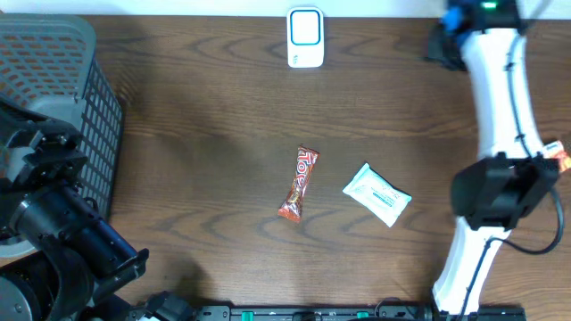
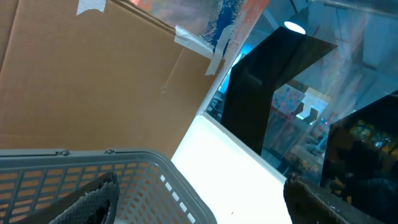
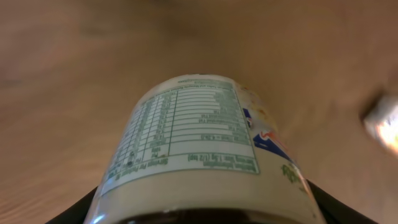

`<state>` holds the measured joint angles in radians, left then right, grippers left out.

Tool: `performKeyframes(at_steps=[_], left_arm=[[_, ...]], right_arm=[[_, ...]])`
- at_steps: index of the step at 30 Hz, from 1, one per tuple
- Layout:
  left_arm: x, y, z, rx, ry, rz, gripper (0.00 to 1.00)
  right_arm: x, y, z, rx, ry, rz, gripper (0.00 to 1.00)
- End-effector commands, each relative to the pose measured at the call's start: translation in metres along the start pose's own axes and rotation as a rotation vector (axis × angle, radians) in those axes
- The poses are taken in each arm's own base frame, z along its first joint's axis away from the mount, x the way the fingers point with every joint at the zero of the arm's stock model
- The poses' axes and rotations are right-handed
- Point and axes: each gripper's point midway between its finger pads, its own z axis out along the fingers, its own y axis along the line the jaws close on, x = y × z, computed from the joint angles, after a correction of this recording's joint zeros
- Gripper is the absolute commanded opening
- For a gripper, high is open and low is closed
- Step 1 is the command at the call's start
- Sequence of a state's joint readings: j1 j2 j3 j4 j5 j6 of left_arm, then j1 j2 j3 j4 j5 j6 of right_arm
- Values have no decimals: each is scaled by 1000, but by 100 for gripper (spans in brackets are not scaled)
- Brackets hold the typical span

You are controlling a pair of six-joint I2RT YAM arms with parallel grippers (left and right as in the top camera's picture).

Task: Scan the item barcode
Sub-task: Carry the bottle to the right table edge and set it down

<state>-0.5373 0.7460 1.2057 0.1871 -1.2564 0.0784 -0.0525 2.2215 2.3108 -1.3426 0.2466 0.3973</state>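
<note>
Right tool (image 3: 199, 213) is clamping the bottle (image 3: 280, 155) at lower centre, label (image 3: 186, 134) facing up, probably for setting it down at the right of the table; left tool (image 2: 205, 199) is hanging with jaws apart.

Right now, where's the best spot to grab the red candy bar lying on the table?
Grip the candy bar across its narrow middle, coming straight down from above. It lies flat on the table, long and thin, so its long edges look easiest to pinch, and the white packet beside it lies apart.
</note>
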Motion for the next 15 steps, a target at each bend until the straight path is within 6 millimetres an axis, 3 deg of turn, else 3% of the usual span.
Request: performKeyframes(at_steps=[1,8,15], left_arm=[[1,3,0,-15,-2,-5,85],[1,3,0,-15,-2,-5,85],[1,3,0,-15,-2,-5,85]], right_arm=[[10,-36,28,-17,133,135,43],[36,-128,83,84,348,299,43],[59,-187,131,133,466,422,44]])
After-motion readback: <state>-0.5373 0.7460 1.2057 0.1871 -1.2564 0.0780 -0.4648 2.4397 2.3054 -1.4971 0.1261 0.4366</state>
